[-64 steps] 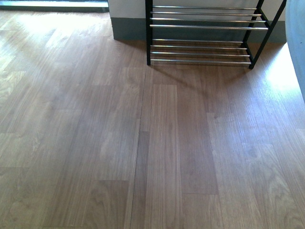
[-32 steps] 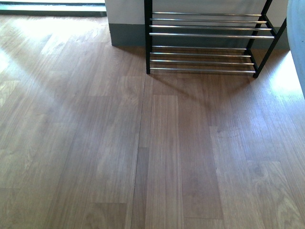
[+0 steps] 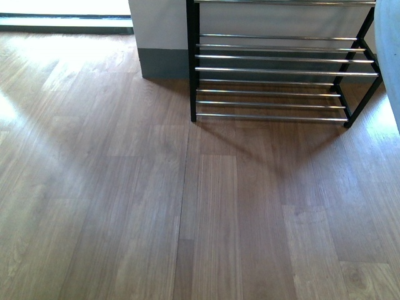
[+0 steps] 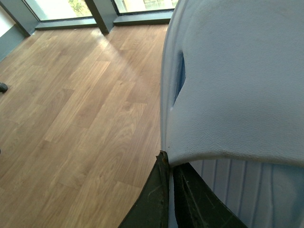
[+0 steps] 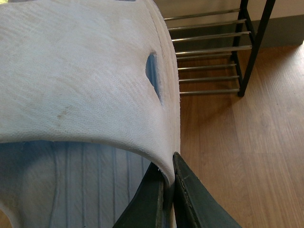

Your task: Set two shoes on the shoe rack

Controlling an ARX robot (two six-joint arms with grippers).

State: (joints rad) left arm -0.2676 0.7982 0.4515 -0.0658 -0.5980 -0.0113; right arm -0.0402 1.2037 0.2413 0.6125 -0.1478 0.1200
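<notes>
The left gripper pinches the left slipper by its strap edge. The right gripper holds the right slipper likewise. Both seem light, soft foam that probably bends. The rack stands far, slightly right.

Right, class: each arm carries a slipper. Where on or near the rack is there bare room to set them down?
Both visible tiers of the shoe rack are bare, post to post. The wooden floor in front is bare too. Tightest: the rack's left end, beside the grey-skirted wall. The left pincer holds one slipper, the right pincer the other slipper.
</notes>
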